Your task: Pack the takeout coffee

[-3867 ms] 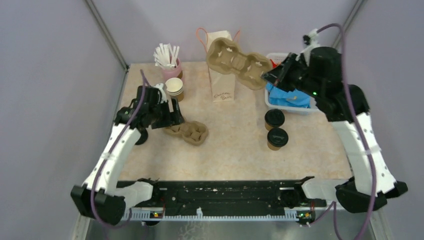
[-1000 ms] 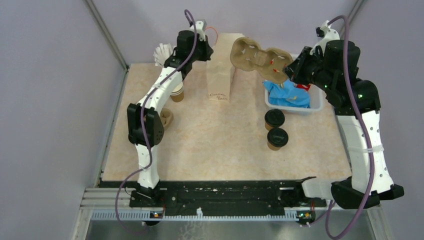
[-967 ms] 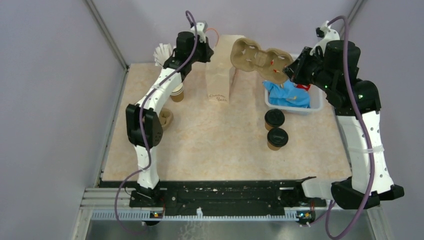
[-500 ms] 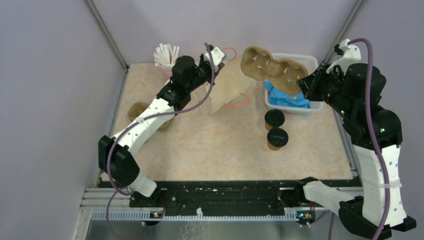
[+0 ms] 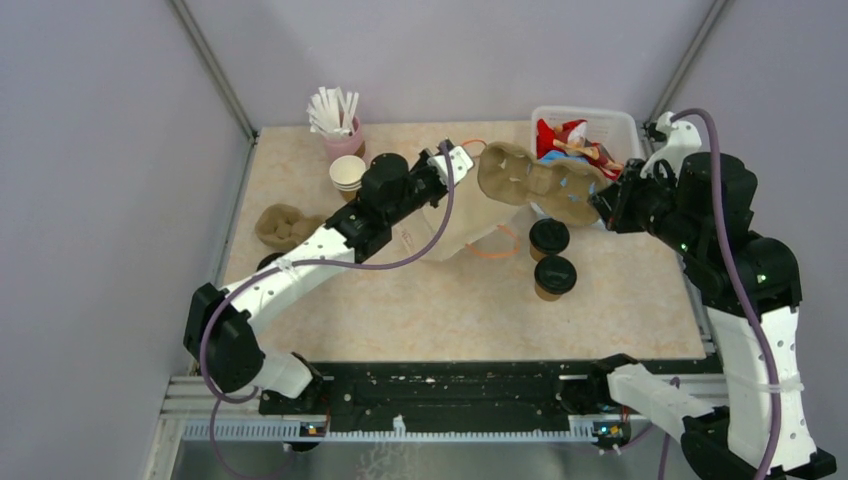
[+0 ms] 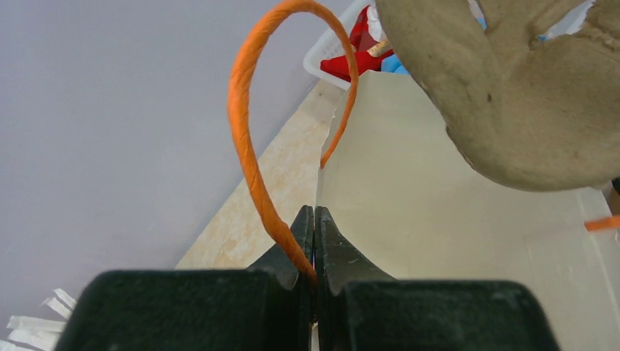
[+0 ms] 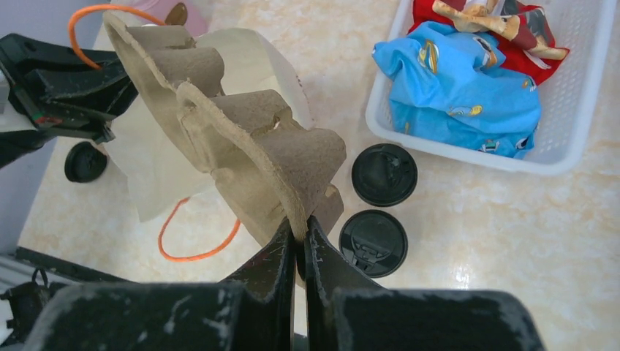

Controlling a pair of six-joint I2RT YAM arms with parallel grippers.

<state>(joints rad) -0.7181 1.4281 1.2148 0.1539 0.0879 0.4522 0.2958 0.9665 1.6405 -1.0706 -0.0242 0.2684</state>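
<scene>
Two takeout coffee cups (image 5: 549,238) (image 5: 555,277), brown with black lids, stand on the table right of centre; in the right wrist view their lids (image 7: 384,174) (image 7: 373,243) show just past my fingers. My left gripper (image 5: 455,160) (image 6: 314,219) is shut on the orange handle (image 6: 245,131) of the paper bag (image 5: 460,220), which leans far over with its mouth toward the right. My right gripper (image 5: 605,195) (image 7: 300,227) is shut on the rim of a pulp cup carrier (image 5: 535,182) (image 7: 241,124), held in the air at the bag's mouth.
A white basket (image 5: 590,118) of coloured wrappers sits at the back right. A pink cup of straws (image 5: 335,120) and a stack of lidless cups (image 5: 348,175) stand at the back left. A second pulp carrier (image 5: 283,226) lies near the left edge.
The left gripper has pulled the bag nearer and tipped it further over. The right gripper has brought the carrier down and nearer, to the bag's mouth.
</scene>
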